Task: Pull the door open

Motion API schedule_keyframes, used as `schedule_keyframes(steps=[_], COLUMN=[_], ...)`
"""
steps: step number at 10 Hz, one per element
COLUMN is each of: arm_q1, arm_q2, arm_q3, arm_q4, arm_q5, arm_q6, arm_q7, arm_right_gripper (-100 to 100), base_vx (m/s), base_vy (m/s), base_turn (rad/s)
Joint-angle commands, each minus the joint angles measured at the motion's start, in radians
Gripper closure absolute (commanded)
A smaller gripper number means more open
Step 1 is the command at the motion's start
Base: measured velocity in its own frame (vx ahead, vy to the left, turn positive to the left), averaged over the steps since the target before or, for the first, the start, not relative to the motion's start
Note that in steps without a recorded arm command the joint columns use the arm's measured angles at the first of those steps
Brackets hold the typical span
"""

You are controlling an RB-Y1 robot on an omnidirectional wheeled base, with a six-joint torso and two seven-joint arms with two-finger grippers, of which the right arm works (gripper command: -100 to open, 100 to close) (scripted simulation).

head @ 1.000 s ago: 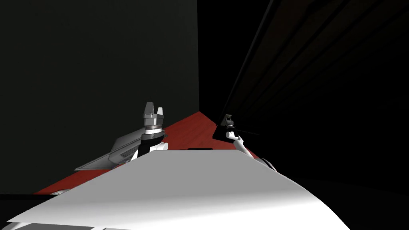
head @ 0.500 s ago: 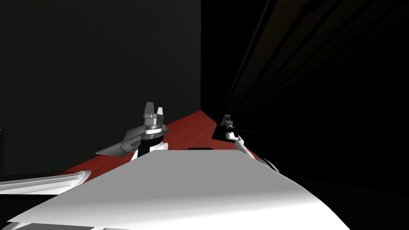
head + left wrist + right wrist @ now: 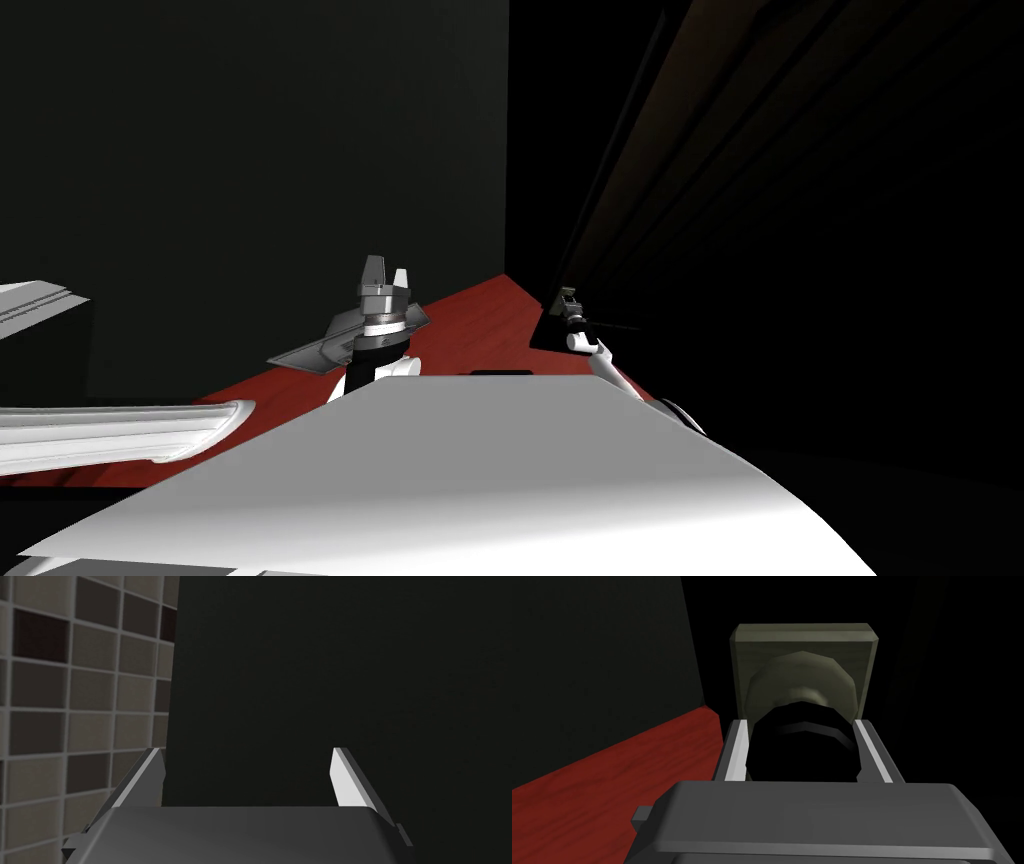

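Right gripper [image 3: 801,725] — fingers clamped on the black door knob [image 3: 802,748], pressing both of its sides. The knob projects from an olive square backplate [image 3: 802,636] on the dark door [image 3: 800,200], near the door's edge. Red wood-grain floor [image 3: 612,776] lies below. Left gripper [image 3: 247,751] — raised, fingers wide apart, facing a dark wall [image 3: 325,651].

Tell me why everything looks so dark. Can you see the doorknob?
Head view: the door is nearly black in shadow, the red floor is lit. Right wrist view: the doorknob is a black shape between the right end effector's fingers; its plate catches dim light.
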Motion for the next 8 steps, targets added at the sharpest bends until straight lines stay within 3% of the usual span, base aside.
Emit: schedule_keyframes(steps=[1, 7, 8], arm_q1=[0.011, 0.047, 0.043], arm_q2=[-0.014, -0.075, -0.068], arm_q3=[0.023, 0.100, 0.094], arm_q4=[-0.013, -0.066, -0.057], arm_q5=[0.007, 0.029, 0.027], arm_q6=[-0.007, -0.028, -0.025], arm_q7=[-0.022, -0.102, -0.092], arm_right_gripper=[100, 100, 100], base_vx=[-0.219, -0.194, -0.084], base_vy=[-0.091, -0.078, -0.013], base_turn=[0.087, 0.076, 0.013])
